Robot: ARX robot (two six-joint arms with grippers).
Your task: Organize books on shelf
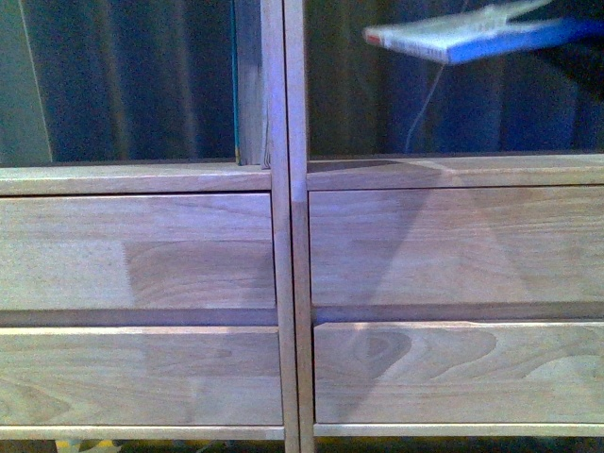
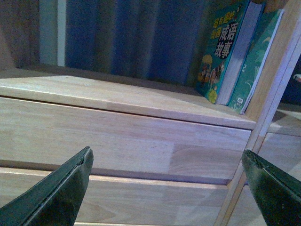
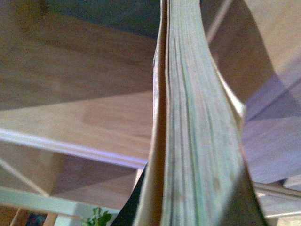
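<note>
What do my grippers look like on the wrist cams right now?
The left gripper has two matte black fingers, flat, wedge-shaped and tapering to thin tips, with no markings or cables visible. Of the right gripper, only a black sliver shows beside the book.

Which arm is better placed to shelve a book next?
Right. It holds the book aloft before the shelf's right open compartment; the left fingers are open and empty, facing the drawer fronts.
</note>
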